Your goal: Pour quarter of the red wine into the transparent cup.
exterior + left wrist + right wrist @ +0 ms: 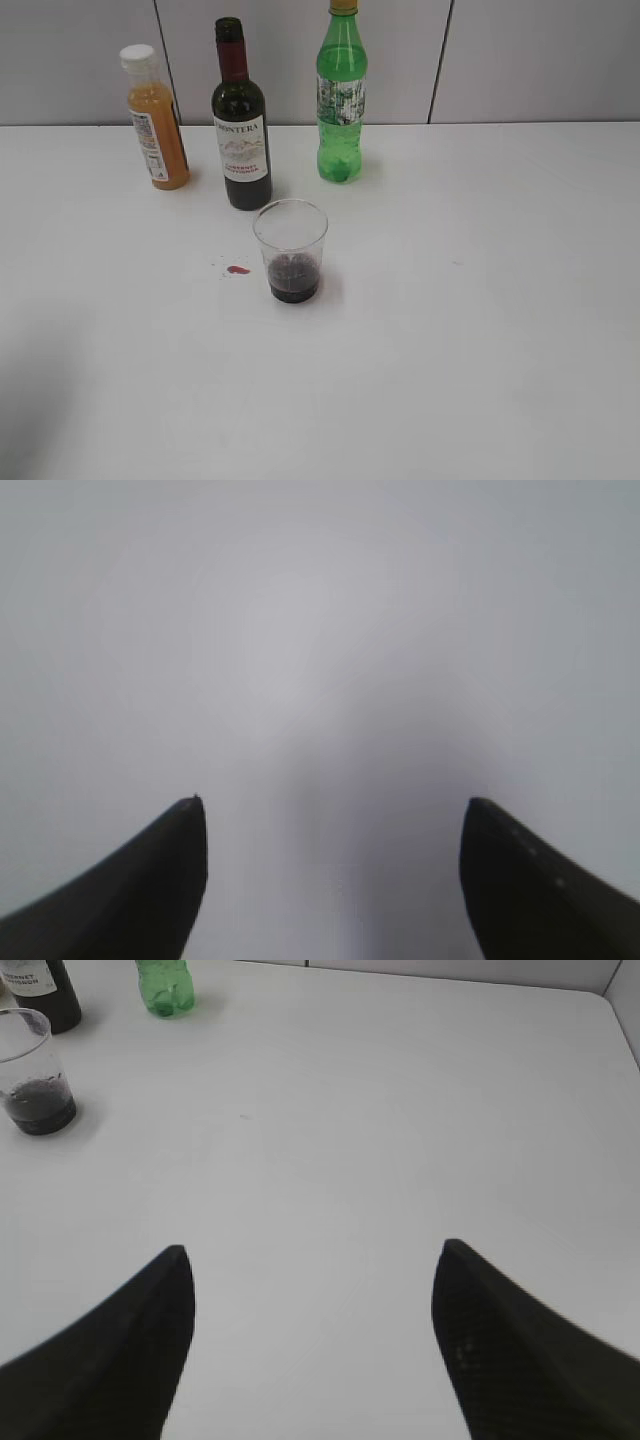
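Note:
The red wine bottle (pixel 240 125), dark glass with maroon neck foil and a white "Frontera" label, stands upright at the back of the white table (pixel 480 330). Its base shows in the right wrist view (pixel 45 990). The transparent cup (pixel 291 251) stands in front of it with dark red liquid at the bottom, and shows in the right wrist view (pixel 34 1075). My left gripper (pixel 333 805) is open and empty over bare white surface. My right gripper (pixel 312 1250) is open and empty, well right of the cup. Neither gripper shows in the exterior view.
An orange juice bottle (pixel 155 118) stands left of the wine. A green soda bottle (pixel 342 95) stands to its right, also in the right wrist view (pixel 166 987). A small red drop (pixel 237 269) lies left of the cup. A grey wall runs behind.

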{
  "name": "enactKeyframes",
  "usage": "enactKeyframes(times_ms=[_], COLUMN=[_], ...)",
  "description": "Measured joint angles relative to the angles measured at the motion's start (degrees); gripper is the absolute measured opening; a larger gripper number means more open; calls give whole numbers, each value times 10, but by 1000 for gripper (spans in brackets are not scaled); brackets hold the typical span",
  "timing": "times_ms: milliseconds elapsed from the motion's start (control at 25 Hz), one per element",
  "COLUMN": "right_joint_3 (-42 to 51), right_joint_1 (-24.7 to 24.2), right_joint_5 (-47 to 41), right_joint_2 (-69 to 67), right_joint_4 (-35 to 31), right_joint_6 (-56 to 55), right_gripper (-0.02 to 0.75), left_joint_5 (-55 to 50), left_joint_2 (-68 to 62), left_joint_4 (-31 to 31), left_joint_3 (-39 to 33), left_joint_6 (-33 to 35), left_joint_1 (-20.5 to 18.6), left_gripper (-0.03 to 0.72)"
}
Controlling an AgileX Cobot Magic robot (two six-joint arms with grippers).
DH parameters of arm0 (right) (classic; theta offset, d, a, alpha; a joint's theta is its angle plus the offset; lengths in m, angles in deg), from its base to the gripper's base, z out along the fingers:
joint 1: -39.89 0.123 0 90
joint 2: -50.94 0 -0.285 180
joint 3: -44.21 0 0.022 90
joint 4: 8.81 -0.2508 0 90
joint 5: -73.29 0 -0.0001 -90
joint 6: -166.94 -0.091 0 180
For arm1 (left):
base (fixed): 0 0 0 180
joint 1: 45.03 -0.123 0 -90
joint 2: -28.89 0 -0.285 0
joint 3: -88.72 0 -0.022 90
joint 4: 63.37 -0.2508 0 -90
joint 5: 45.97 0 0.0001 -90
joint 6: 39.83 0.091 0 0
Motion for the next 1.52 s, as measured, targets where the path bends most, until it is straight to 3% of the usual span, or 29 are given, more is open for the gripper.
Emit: enactKeyframes(times_ms=[720, 1280, 1520], right_joint_3=[0, 0, 0], right_joint_1=[0, 0, 0], right_joint_5=[0, 0, 0], right_joint_2=[0, 0, 0], right_joint_4=[0, 0, 0], right_joint_6=[0, 0, 0], right_gripper=[593, 593, 593], left_joint_5=[-64, -118, -121], left_joint_2=[388, 690, 733], left_joint_4=[66, 62, 61], left_joint_3=[-208, -225, -225], left_joint_6=[16, 14, 14], left_joint_1=[-7, -7, -7], left_gripper=[591, 591, 591])
